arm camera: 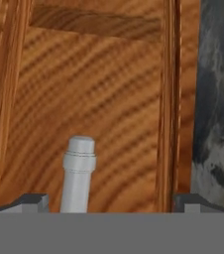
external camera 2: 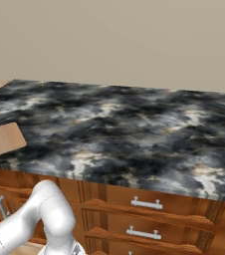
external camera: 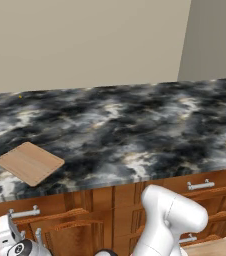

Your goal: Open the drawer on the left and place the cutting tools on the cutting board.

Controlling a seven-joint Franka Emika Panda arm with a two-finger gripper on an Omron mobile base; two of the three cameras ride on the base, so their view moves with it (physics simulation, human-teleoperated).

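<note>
Low at the counter's front left edge, the spread claw straddles the drawer handle; cutting board above.

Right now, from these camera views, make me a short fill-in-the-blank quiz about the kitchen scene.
1. The cutting board lies on the ____ countertop.
2. In the hand view, the silver bar handle stands ____ the two fingers.
3. The drawer front is made of ____.
4. The fingers are ____, gripping nothing.

Missing words: marble; between; wood; open
</note>
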